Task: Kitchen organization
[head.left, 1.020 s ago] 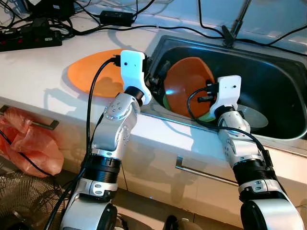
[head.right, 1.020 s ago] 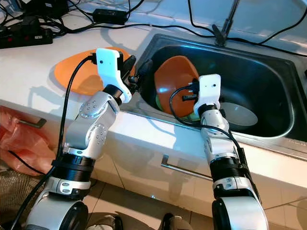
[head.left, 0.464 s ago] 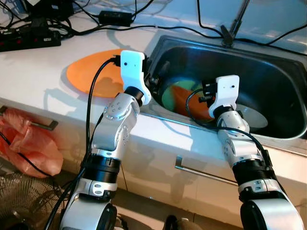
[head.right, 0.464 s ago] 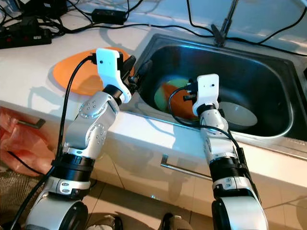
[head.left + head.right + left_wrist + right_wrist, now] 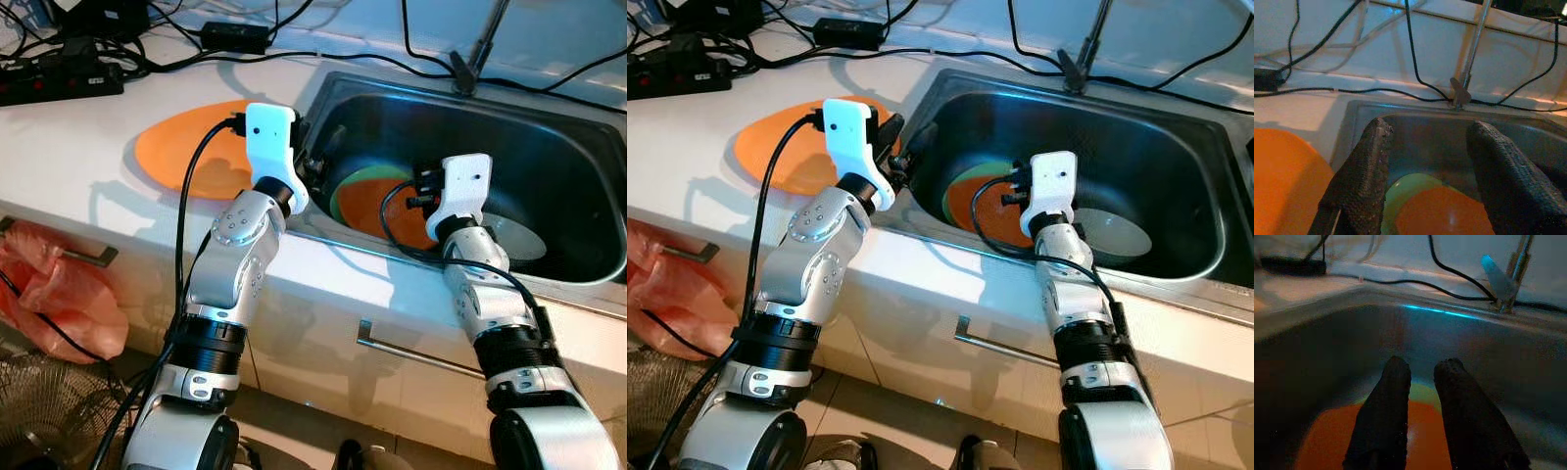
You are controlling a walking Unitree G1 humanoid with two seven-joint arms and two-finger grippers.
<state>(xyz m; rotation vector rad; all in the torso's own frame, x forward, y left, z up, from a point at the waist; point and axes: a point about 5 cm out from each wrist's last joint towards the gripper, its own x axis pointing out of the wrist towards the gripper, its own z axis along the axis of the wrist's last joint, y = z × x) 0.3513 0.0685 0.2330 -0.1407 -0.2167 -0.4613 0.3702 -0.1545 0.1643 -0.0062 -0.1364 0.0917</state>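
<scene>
My right claw (image 5: 1420, 377): inside the sink (image 5: 1176, 157), fingers nearly together with a thin gap, gripping nothing.
Directly beneath and just ahead of it: an orange plate (image 5: 985, 208), lying flat on a green plate (image 5: 345, 188) on the sink floor.
To its outer side, close by: a grey dish (image 5: 1122, 233), also in the basin.
Beyond it, at the back rim: the faucet stem (image 5: 1515, 271).
My left claw (image 5: 1425, 142): poised at the sink's left edge, fingers wide apart, empty.
To its left, on the white counter (image 5: 78, 147): a second orange plate (image 5: 191, 152).
Farther back: black cables (image 5: 196, 49) and a power strip (image 5: 59, 80).
</scene>
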